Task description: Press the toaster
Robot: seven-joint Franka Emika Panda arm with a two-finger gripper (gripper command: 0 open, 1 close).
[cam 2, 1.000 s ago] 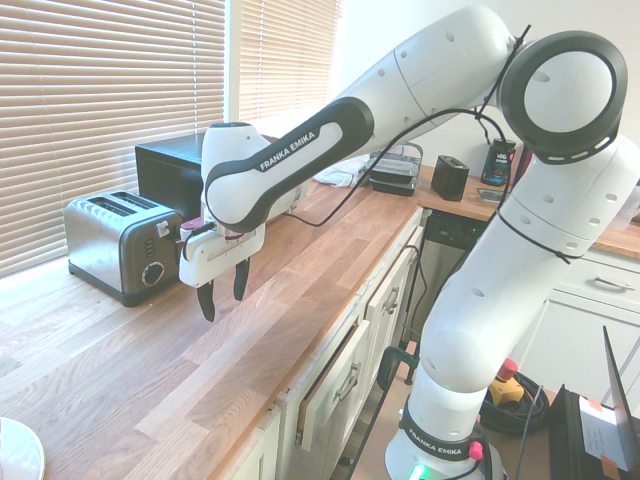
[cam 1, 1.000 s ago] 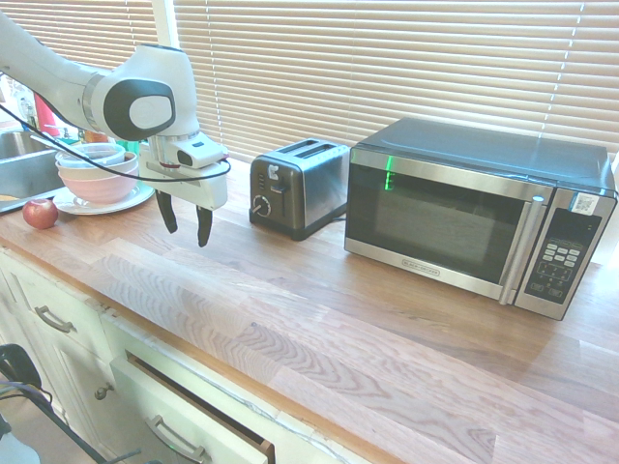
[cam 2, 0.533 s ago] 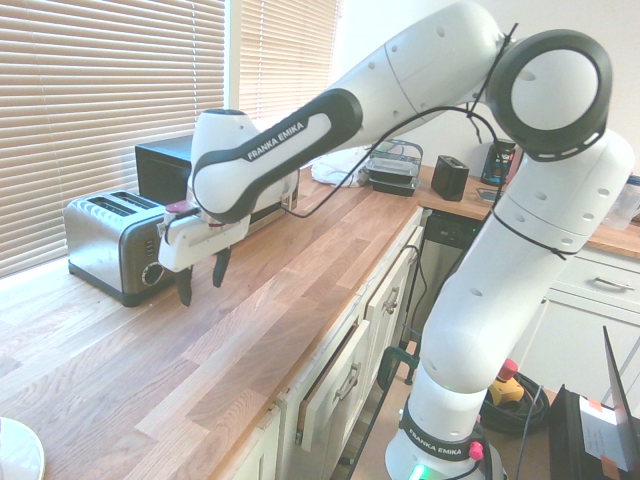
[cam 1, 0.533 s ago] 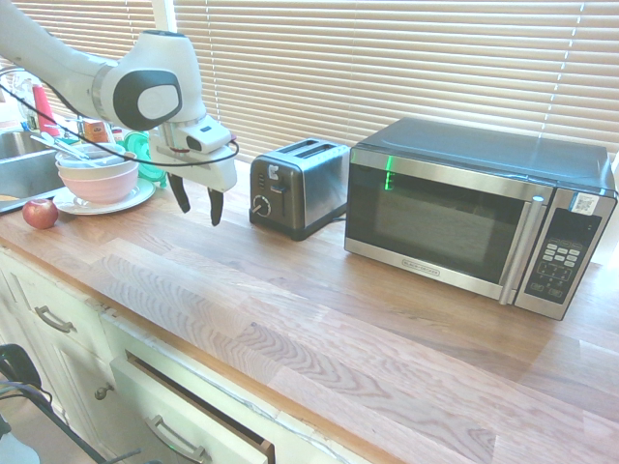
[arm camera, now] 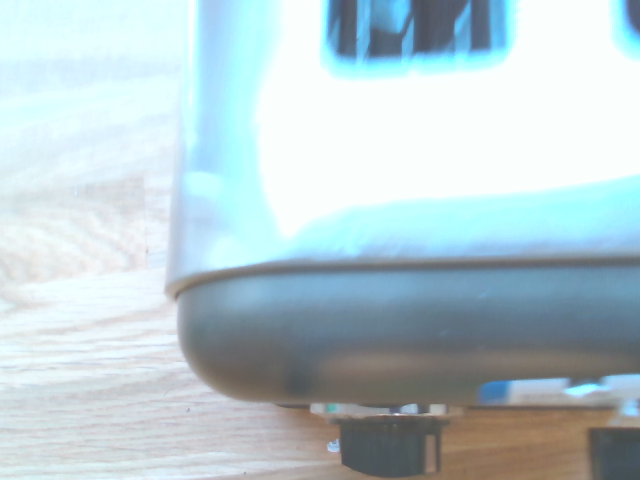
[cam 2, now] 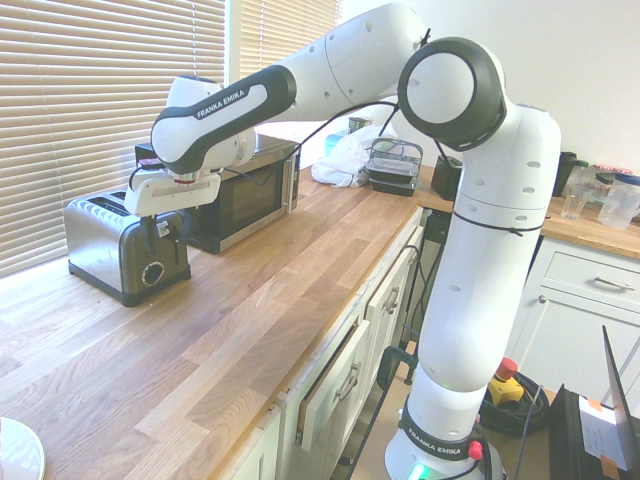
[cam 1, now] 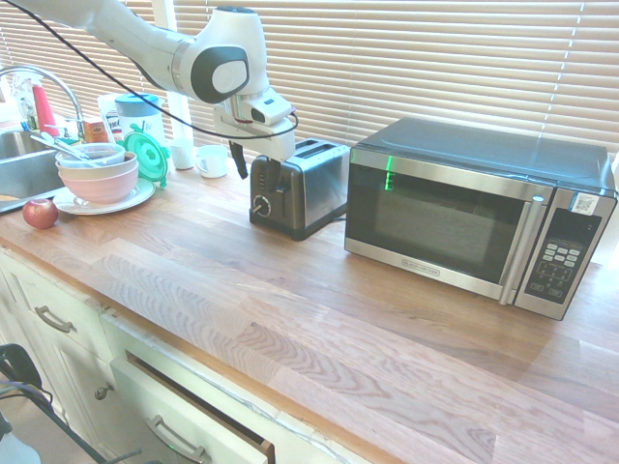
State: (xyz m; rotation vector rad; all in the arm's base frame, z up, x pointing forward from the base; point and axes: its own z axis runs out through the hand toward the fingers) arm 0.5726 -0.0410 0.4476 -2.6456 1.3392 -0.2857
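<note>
While the white arm reaches in from 10 o'clock in the first exterior view, its claw (cam 1: pixel 250 162) hangs straight down over the black end panel of the toaster (cam 1: pixel 302 186), at the panel's upper edge. Two dark fingers (cam 2: pixel 152 233) point downward with a wide gap between them, so they read as fully open and clamped on nothing, one fingertip lying over the panel near the lever; whether it touches cannot be told. That toaster stands on the wooden countertop (cam 1: pixel 319 319), just beside the microwave (cam 1: pixel 474 215), which sits at its 3 o'clock in the first exterior view. A round knob shows low on the panel. From the wrist camera the toaster's bright steel top (arm camera: pixel 420 140) fills most of the picture, a slot at the edge, the dark end panel below it and the knob (arm camera: pixel 390 445) poking out, all blurred. At 9 o'clock from the toaster lie stacked bowls (cam 1: pixel 97 172) on a plate and a red apple (cam 1: pixel 41 213) by a sink (cam 1: pixel 21 164).
</note>
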